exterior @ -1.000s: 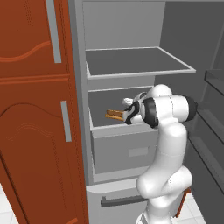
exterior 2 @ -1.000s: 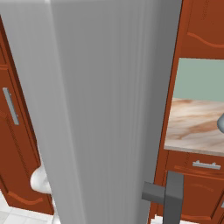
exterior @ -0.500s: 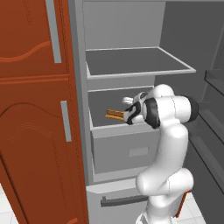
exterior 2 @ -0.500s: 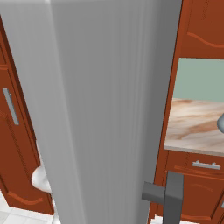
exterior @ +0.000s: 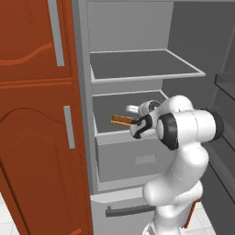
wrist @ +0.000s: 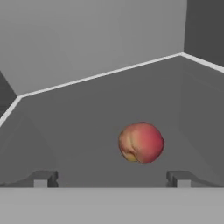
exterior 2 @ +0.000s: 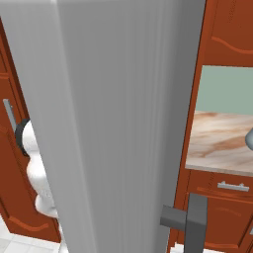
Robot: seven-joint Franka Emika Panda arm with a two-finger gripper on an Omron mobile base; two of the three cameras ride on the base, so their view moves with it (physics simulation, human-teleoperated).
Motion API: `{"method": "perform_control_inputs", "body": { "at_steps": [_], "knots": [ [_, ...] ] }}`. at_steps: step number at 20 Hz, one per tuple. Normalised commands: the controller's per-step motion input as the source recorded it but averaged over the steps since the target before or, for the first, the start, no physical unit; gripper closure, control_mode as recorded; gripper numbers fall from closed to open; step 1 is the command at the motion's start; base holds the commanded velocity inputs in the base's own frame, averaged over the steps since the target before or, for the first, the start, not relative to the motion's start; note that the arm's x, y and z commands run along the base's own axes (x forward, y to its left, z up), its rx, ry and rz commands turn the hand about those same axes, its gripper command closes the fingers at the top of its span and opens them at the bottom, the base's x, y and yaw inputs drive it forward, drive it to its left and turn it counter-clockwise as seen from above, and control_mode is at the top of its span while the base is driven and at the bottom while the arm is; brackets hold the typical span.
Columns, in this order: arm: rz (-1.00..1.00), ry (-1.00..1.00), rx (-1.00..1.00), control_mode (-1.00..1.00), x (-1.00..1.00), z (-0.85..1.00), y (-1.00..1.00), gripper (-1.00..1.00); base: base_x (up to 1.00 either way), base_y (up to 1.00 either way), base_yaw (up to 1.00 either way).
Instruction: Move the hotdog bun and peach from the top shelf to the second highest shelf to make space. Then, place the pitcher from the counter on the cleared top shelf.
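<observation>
The gripper (wrist: 111, 179) is spread wide and holds nothing; its two dark fingertips (wrist: 43, 178) stand far apart at the bottom of the hand view. The peach (wrist: 141, 142) lies on the grey floor of the second shelf (exterior: 106, 112), between the fingertips and a little beyond them, nearer the right one. On that shelf the hotdog bun (exterior: 121, 120) lies just left of the hand. The top shelf (exterior: 137, 64) sits directly above. The pitcher (exterior 2: 249, 141) stands on the counter (exterior 2: 217, 143), right of the fridge door (exterior 2: 113, 113)
</observation>
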Motion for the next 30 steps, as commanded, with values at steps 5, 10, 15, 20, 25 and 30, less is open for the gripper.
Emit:
{"method": "perform_control_inputs", "body": {
  "at_steps": [5,10,15,20,25,30],
  "knots": [
    [0.03,0.0,0.0,-1.0,-0.72,0.88,-0.04,-1.0,0.0,0.0,0.0],
    [0.0,0.02,0.0,-1.0,-0.66,0.97,-0.16,-1.0,0.0,0.0,0.0],
    [0.04,0.16,-0.03,-1.0,-0.87,0.66,-0.05,-1.0,0.0,0.0,0.0],
    [0.13,0.29,-0.14,-1.0,-0.95,0.06,0.24,-1.0,0.0,0.0,0.0],
    [0.16,0.27,-0.15,-1.0,-0.93,0.0,0.43,-1.0,0.0,0.0,0.0],
    [0.15,0.06,-0.06,-1.0,-1.0,0.0,0.12,-1.0,0.0,0.0,0.0]
  ]
}}
